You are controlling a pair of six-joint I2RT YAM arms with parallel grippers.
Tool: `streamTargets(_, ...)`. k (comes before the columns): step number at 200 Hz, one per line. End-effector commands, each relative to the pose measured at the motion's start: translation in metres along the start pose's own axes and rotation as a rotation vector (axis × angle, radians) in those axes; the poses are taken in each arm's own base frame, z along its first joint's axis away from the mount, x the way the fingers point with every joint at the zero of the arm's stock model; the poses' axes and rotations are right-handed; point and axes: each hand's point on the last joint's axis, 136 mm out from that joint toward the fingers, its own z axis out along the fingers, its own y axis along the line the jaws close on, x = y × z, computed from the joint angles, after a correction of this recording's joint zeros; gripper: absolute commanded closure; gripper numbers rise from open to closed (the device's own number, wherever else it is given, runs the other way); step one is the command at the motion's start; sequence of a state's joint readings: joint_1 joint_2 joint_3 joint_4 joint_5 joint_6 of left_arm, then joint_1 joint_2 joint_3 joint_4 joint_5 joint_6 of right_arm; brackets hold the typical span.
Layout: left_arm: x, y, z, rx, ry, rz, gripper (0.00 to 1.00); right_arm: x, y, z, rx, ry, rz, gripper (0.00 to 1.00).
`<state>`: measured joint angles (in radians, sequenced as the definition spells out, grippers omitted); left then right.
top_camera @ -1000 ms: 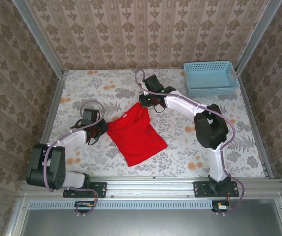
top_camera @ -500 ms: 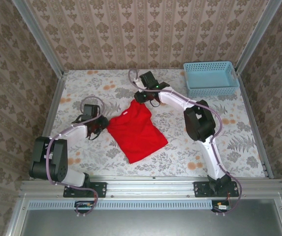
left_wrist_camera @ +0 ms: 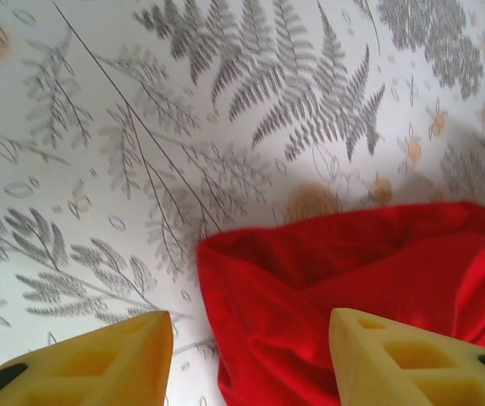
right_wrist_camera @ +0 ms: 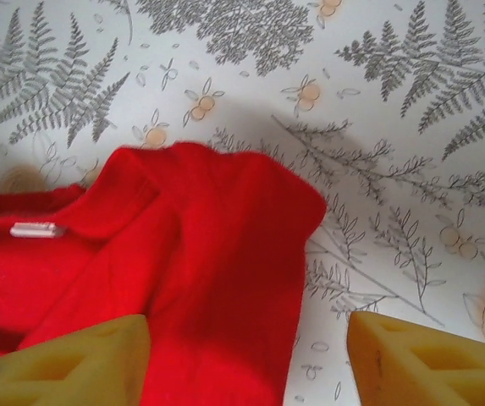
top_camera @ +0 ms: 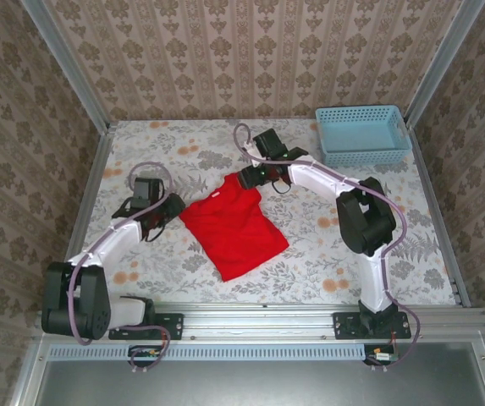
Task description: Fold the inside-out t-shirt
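The red t-shirt (top_camera: pixel 232 230) lies in a rough four-sided patch on the floral table (top_camera: pixel 327 245), in the middle near part, between the two arms. Its sleeves and neck are hard to make out from above. The left gripper (top_camera: pixel 164 213) sits at the shirt's left corner. The right gripper (top_camera: pixel 255 176) is at its far corner and partly covers it. A light-blue basket (top_camera: pixel 362 135) stands far right, well apart from the shirt. In the left wrist view the yellow fingers (left_wrist_camera: pixel 98 359) are spread with nothing pinched. A folded shirt edge lies below the gap, and the cloth runs off the right and bottom edges. The finger bases are cut off by the frame bottom. In the right wrist view the fingers (right_wrist_camera: pixel 420 355) are also spread wide and hold nothing, with a rounded shirt corner under the gap. A small white tag (right_wrist_camera: pixel 35 228) sits on the cloth at left, its print too small to read. Cannot tell whether any fingertip touches the cloth.
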<state>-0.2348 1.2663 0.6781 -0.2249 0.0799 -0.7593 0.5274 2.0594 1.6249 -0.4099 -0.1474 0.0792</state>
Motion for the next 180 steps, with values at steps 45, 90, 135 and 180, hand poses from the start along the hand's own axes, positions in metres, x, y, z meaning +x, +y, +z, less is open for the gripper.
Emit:
streamTargets(45, 0.015, -0.009, 0.027, -0.043, 0.072, 0.139, 0.41, 0.000, 0.008, 0.039, -0.054, 0.066, -0.013, 0.56)
streamTargets(90, -0.014, 0.001, 0.052, -0.129, 0.076, 0.069, 0.57, -0.019, -0.011, 0.051, 0.030, 0.044, -0.034, 0.90)
streamTargets(135, -0.030, 0.005, 0.066, -0.147, 0.095, 0.029, 0.67, -0.043, -0.025, 0.050, 0.074, -0.002, -0.029, 1.00)
streamTargets(180, -0.024, 0.010, 0.037, -0.165, 0.068, 0.025, 0.56, -0.041, -0.030, 0.045, 0.085, 0.016, -0.010, 0.69)
